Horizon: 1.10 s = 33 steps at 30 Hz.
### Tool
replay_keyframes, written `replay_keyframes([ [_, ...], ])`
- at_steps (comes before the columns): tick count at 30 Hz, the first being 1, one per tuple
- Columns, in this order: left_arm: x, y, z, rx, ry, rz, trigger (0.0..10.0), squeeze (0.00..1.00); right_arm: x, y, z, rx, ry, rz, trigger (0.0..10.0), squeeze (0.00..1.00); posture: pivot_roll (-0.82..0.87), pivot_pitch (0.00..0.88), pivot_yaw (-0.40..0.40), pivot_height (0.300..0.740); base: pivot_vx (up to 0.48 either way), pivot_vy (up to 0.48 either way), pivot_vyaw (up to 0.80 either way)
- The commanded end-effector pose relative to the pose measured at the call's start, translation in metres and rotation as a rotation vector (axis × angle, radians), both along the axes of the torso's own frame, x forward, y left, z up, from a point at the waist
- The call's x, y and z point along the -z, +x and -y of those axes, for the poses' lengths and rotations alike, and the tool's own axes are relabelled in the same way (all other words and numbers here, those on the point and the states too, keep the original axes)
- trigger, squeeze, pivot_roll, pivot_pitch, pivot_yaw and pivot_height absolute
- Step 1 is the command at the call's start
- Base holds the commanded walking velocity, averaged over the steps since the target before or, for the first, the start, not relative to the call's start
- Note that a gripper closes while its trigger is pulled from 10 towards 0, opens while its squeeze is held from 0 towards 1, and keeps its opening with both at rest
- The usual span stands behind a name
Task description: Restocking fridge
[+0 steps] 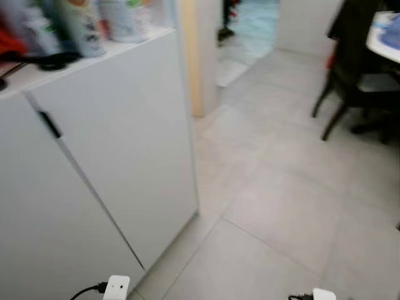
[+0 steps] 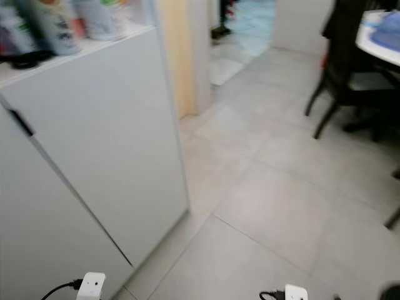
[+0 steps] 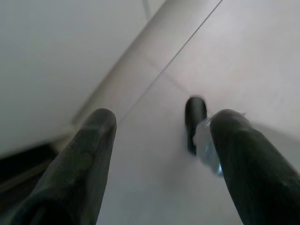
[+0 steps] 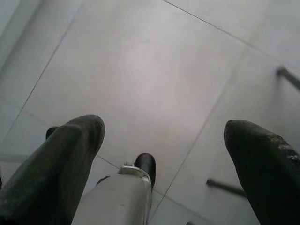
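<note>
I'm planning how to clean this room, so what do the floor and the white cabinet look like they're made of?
The floor looks like large pale grey tile, probably ceramic or stone, matte: thin straight grout lines cross it and there is little glare. The cabinet looks like white painted or laminated board with a smooth, flat, satin face and a thin door seam; the blur leaves the exact material open.

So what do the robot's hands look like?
Each gripper has two long black fingers, thick and rounded at the tips: the left gripper and the right gripper. One right finger looks scuffed. In the eye view, white blocks with black cables sit at the bottom edge.
</note>
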State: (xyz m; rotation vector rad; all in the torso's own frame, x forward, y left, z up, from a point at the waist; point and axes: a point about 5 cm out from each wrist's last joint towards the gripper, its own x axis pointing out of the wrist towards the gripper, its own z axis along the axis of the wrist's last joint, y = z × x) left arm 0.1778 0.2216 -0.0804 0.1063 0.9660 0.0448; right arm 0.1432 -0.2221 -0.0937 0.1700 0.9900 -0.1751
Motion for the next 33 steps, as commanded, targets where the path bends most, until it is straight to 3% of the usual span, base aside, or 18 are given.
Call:
replay_keyframes([
  [1, 0.0026, -0.0053, -0.0011, -0.016, -0.002, -0.024, 10.0, 0.00, 0.0012, -0.0019, -0.0024, -0.007, 0.007, -0.008, 10.0, 0.00, -0.05, 0.000, -0.011, 0.740, 0.000, 0.000, 0.80],
  [33, 0.0033, -0.0076, -0.0023, -0.028, -0.011, -0.030, 10.0, 0.00, 0.0005, -0.0007, -0.0011, -0.025, 0.006, -0.011, 10.0, 0.00, -0.05, 0.000, -0.021, 0.740, 0.000, 0.000, 0.80],
])
